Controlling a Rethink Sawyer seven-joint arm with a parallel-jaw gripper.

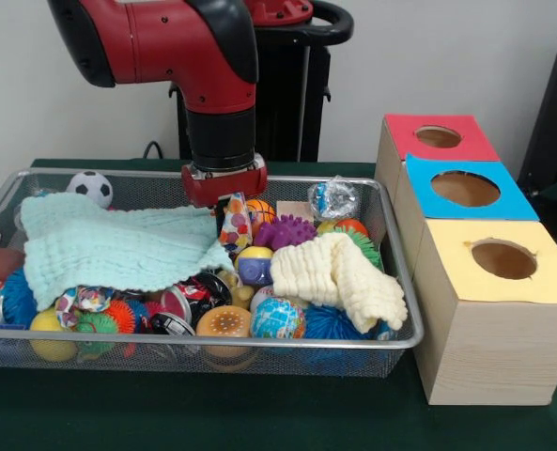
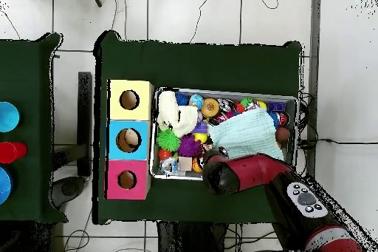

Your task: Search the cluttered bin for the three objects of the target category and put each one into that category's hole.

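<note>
The silver wire mesh bin (image 1: 212,342) stands on the green table, full of balls and cloths; it also shows in the overhead view (image 2: 221,92). My gripper (image 1: 227,209) hangs over the bin's back middle, shut on a polka-dot cloth bundle (image 1: 234,225) that stands upright under it, at the edge of the mint cloth. A second polka-dot bundle (image 1: 83,301) lies at the front left, partly under the mint cloth. I see no third bundle. In the overhead view my arm (image 2: 244,174) covers the gripper.
Three wooden boxes stand beside the bin, with a red (image 1: 438,136), a blue (image 1: 465,188) and a yellow (image 1: 503,258) holed top. A mint waffle cloth (image 1: 109,244) covers the bin's left half, a cream cloth (image 1: 339,272) the right. Spiky balls (image 1: 287,231) and a small football (image 1: 91,187) lie around.
</note>
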